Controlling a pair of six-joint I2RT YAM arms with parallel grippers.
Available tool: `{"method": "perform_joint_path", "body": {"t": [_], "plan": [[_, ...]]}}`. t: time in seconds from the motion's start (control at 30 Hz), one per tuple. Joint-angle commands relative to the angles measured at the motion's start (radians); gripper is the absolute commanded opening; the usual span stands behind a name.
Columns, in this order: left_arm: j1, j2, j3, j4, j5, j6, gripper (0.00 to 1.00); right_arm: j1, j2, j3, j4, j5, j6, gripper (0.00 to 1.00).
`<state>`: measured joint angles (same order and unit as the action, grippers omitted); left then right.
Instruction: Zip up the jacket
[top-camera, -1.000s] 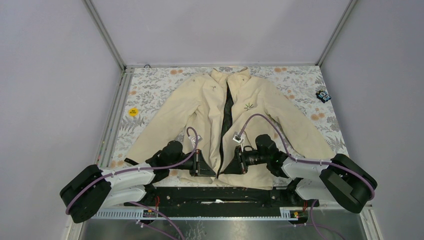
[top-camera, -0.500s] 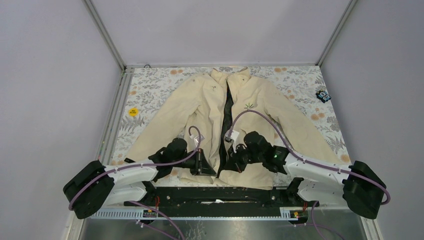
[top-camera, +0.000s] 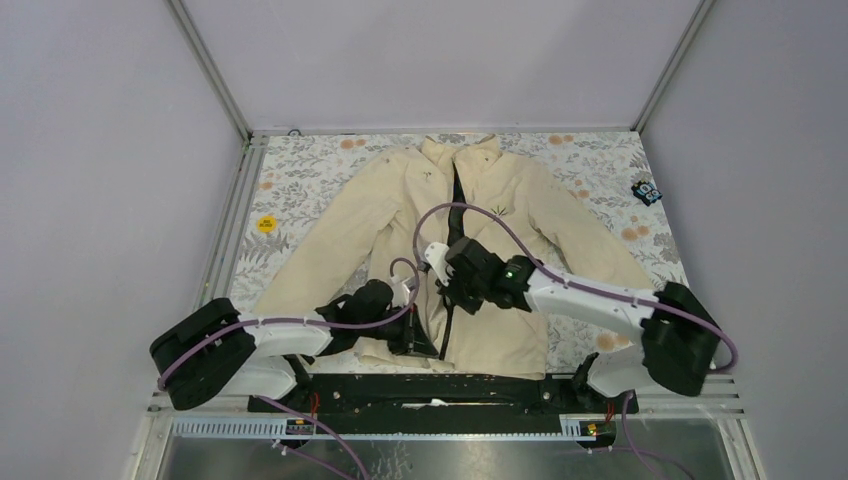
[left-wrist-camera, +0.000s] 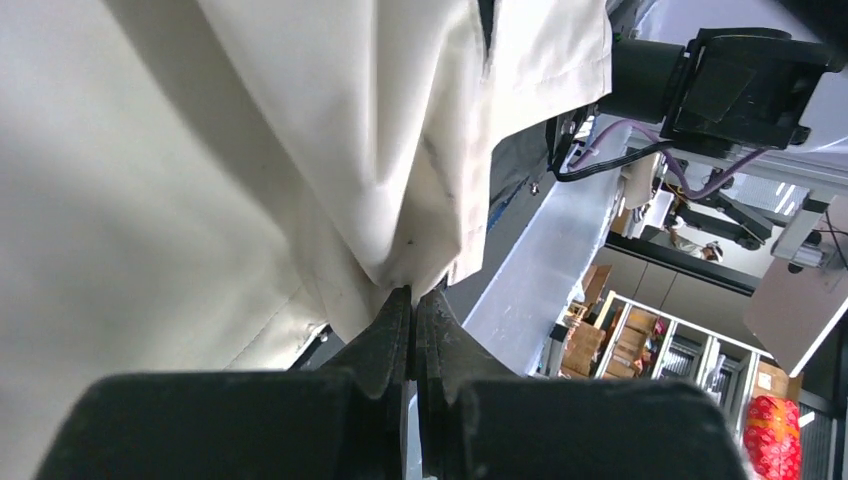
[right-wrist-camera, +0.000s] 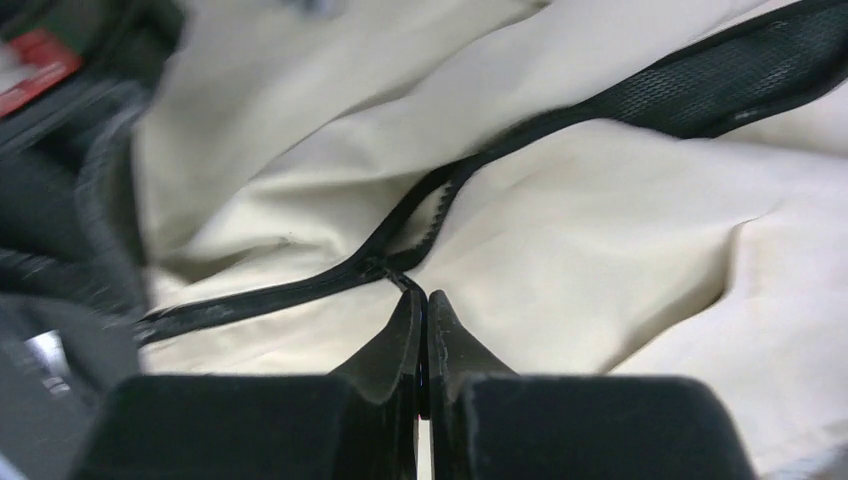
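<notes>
Left gripper (left-wrist-camera: 412, 303): fingers pressed together, pinching a fold of the jacket (left-wrist-camera: 200, 150) at the bottom of its front edge. The cloth rises to a small peak at the fingertips.

Right gripper (right-wrist-camera: 421, 300): fingers pressed together, tips pinching the zipper (right-wrist-camera: 300, 285) at the slider. On one side of the tips the dark zipper runs joined. On the other side the two rows of teeth part and dark mesh lining (right-wrist-camera: 700, 90) shows between the cream panels.

Jacket: cream, long-sleeved, lying face up and flat on a flowered tablecloth (top-camera: 310, 170). Its collar is at the far side, its hem is just beside the arm bases, and its sleeves spread out to either side.

Yellow round sticker (top-camera: 265, 223): on the tablecloth, left of the jacket, apart from it.
</notes>
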<state>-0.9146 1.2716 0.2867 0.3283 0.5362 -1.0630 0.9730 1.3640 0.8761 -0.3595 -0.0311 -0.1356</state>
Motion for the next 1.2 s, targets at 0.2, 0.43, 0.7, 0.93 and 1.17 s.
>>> {"method": "perform_joint_path", "body": {"t": [0.2, 0.43, 0.7, 0.93, 1.17], "plan": [[-0.151, 0.038, 0.012, -0.064, -0.081, -0.017, 0.0, -0.307, 0.456, 0.506, 0.06, 0.388, -0.449, 0.0], [-0.171, -0.045, -0.007, -0.163, -0.147, 0.007, 0.0, -0.274, 0.442, 0.725, -0.239, 0.167, -0.396, 0.0], [-0.169, -0.162, 0.07, -0.295, -0.214, 0.127, 0.0, -0.185, 0.148, 0.22, 0.028, -0.053, -0.054, 0.0], [-0.168, -0.165, 0.033, -0.302, -0.213, 0.105, 0.0, -0.206, 0.063, 0.017, 0.345, -0.285, 0.306, 0.0], [-0.169, -0.205, 0.045, -0.317, -0.205, 0.088, 0.36, -0.237, 0.106, 0.072, 0.315, -0.306, 0.473, 0.46]]}}
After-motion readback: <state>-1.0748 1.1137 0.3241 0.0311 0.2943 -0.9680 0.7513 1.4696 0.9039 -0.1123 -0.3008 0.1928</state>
